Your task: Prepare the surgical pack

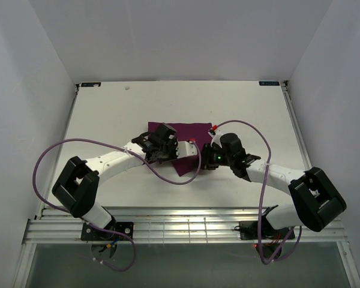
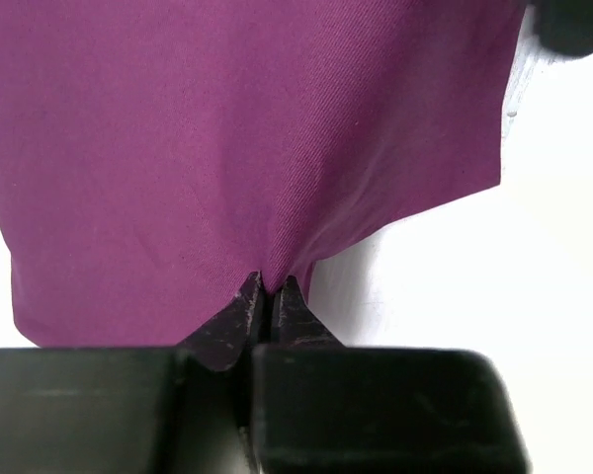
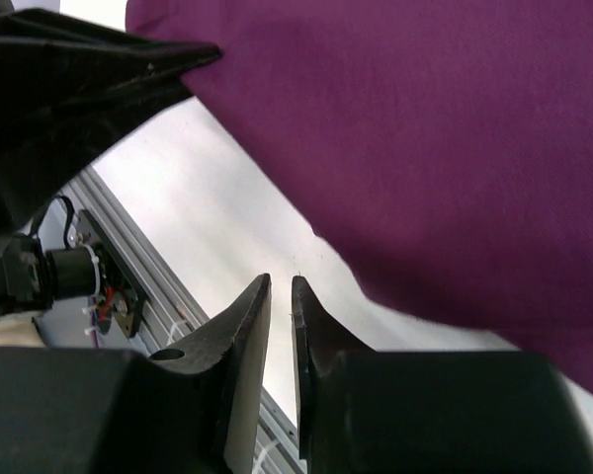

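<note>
Top view: purple cloth (image 1: 189,131) lies near the middle of the white table (image 1: 108,108), a little toward the far side. Both arms reach in over its near edge. The left gripper (image 1: 164,147) sits on the cloth's near-left part and the right gripper (image 1: 207,157) is at its near-right corner. From up here neither set of jaws can be read, since the wrists cover them.

Left wrist view: settles it for that side. The left gripper (image 2: 267,288) is pinched tight on the hem of the purple cloth (image 2: 247,138), fingers (image 2: 232,321) pressed together, with the fabric gathered into a small pucker at the tips. Bare table (image 2: 474,286) shows to the right of the cloth's edge.

Right wrist view: the right gripper (image 3: 280,284) is down to a narrow slit with only table surface visible through it, and nothing is held. Its fingers (image 3: 242,316) stand just beside the edge of the purple cloth (image 3: 425,148), apart from it. This view also catches the dark body of the left gripper (image 3: 69,89) at the cloth's corner, and the slotted metal rail (image 3: 143,262) at the table's near side.

Cloth appearance: deep purple with a fine twill weave, smooth and mostly flat. In the top view it has an uneven outline, a wide band at the far side and a narrower flap running toward the arms. No tray, instruments or gauze are visible in any view.
</note>
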Controlling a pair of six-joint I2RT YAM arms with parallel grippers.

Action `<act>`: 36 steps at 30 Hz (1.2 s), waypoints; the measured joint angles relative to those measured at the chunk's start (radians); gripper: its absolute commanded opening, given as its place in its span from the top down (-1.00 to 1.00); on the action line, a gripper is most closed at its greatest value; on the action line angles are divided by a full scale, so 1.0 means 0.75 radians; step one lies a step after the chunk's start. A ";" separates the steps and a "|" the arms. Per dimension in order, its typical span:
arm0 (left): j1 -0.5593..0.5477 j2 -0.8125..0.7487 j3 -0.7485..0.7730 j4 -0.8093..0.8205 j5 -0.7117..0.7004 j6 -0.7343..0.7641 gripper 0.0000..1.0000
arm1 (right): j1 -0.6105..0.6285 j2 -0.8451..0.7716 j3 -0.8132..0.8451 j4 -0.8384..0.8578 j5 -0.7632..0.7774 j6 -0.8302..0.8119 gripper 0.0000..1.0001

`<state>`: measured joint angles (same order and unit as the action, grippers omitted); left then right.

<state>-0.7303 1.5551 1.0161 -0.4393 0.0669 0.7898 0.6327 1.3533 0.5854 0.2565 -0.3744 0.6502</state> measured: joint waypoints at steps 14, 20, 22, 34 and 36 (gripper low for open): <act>0.000 0.024 0.009 -0.022 -0.011 -0.042 0.26 | 0.006 0.073 0.071 0.011 0.012 0.051 0.47; 0.000 0.024 0.015 -0.027 -0.019 -0.052 0.38 | 0.006 0.074 0.071 0.011 0.011 0.052 0.46; 0.000 0.024 0.015 -0.027 -0.029 -0.054 0.40 | 0.006 0.074 0.071 0.011 0.011 0.052 0.45; -0.001 0.011 0.015 -0.033 -0.035 -0.073 0.30 | 0.006 0.074 0.071 0.011 0.008 0.055 0.35; -0.001 0.011 0.015 -0.033 -0.037 -0.073 0.15 | 0.006 0.075 0.071 0.011 0.007 0.057 0.33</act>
<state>-0.7307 1.5631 1.0275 -0.4637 0.0395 0.7349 0.6373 1.4094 0.6384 0.2649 -0.3691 0.6930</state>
